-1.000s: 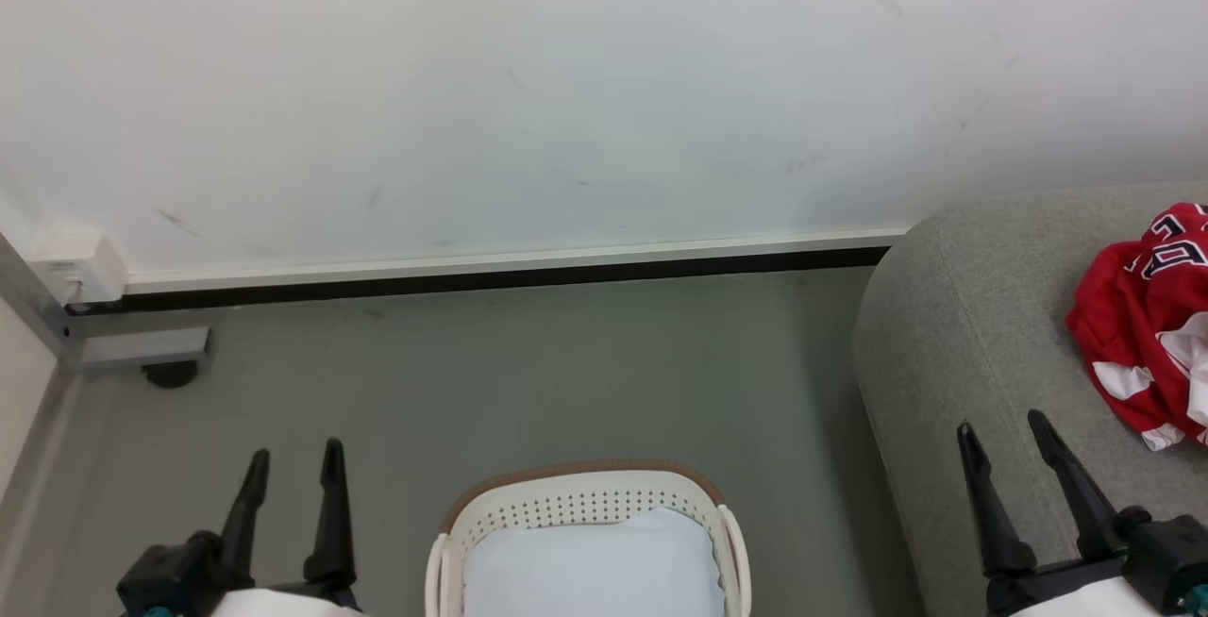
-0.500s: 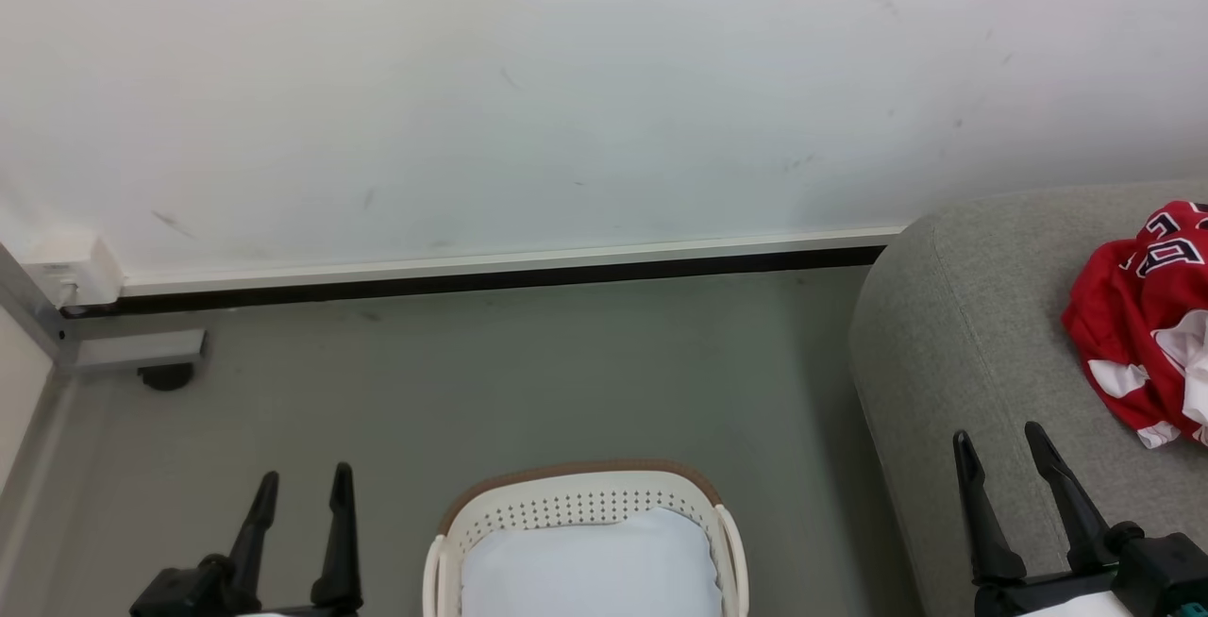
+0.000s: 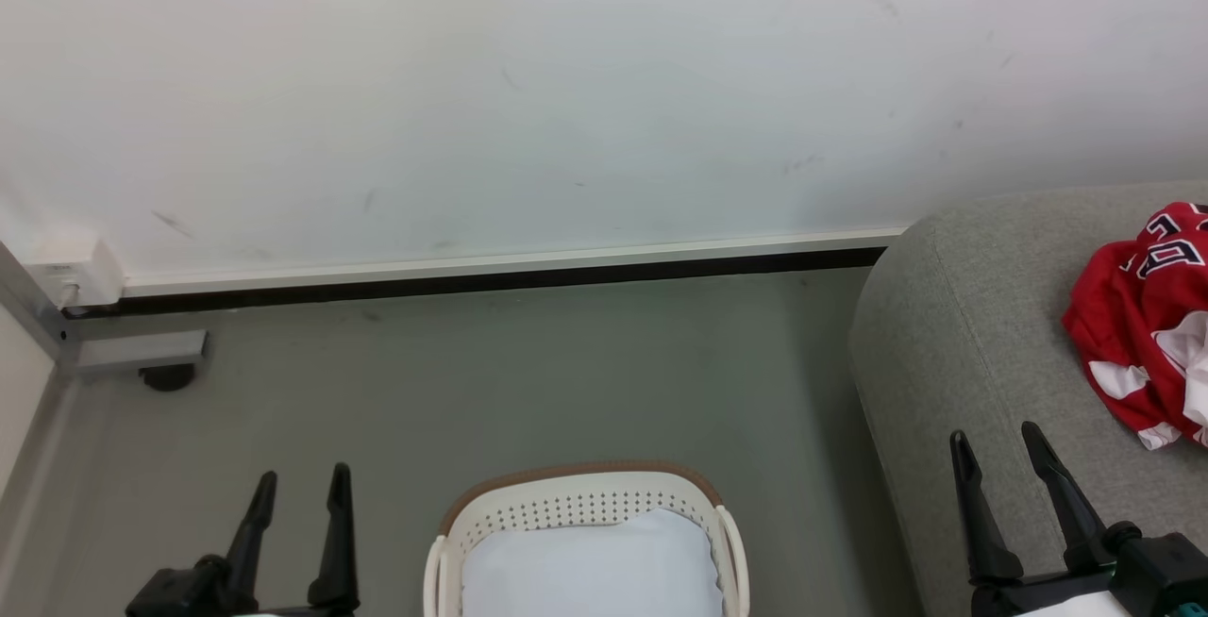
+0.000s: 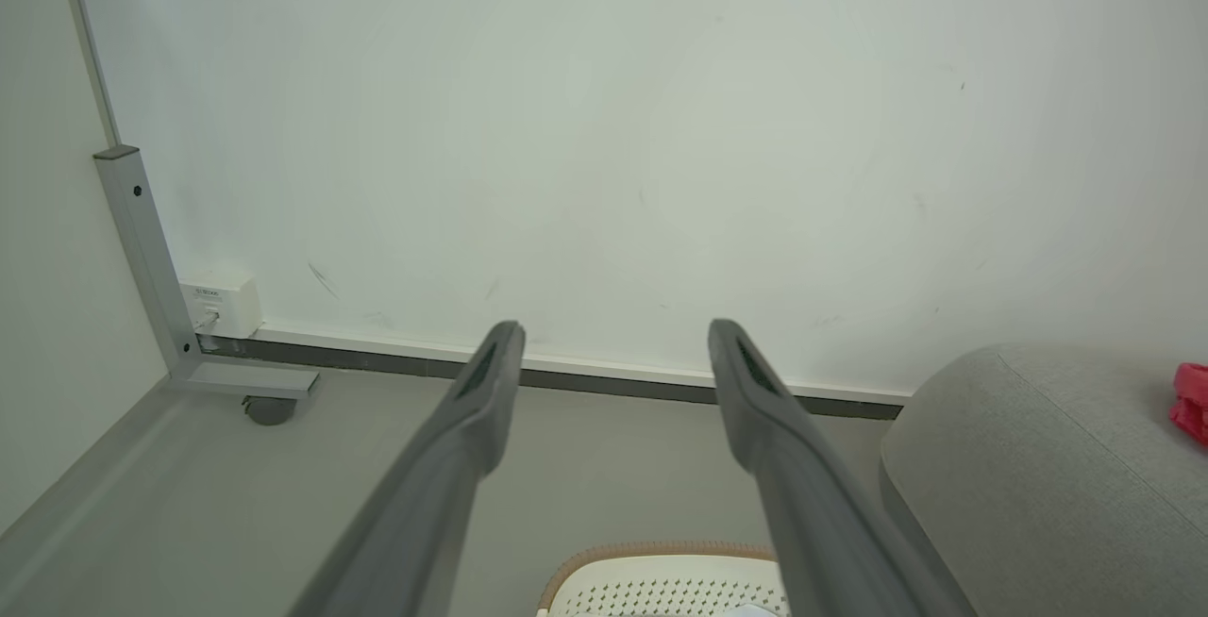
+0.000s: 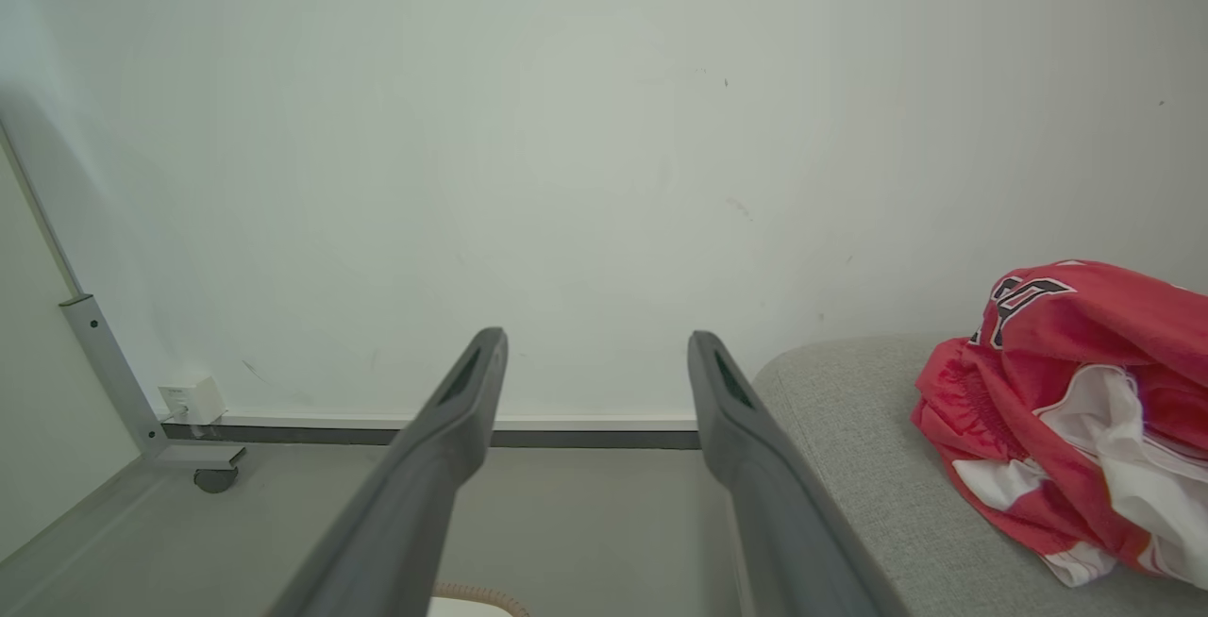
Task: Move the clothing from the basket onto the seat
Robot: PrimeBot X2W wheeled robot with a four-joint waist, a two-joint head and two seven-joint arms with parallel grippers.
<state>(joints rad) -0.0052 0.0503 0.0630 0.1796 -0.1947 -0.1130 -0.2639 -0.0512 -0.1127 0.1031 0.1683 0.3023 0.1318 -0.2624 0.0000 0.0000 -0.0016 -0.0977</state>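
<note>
Clothing (image 3: 1137,315) heaped on seat (image 3: 953,334), basket (image 3: 585,496) shows pale lining (image 3: 590,565), so left pincer (image 3: 304,475) and right pincer (image 3: 993,435) hang spread, empty, job likely finished.

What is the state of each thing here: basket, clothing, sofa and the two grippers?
White perforated plastic basket with brown rim: upright on the floor, pale lining showing, no garment in its visible part.
Big grey fabric sofa: partly occupied.
Red and white soft clothing: crumpled heap lying on that sofa.
Left gripper: open, holding nothing.
Right gripper: open, holding nothing.
</note>
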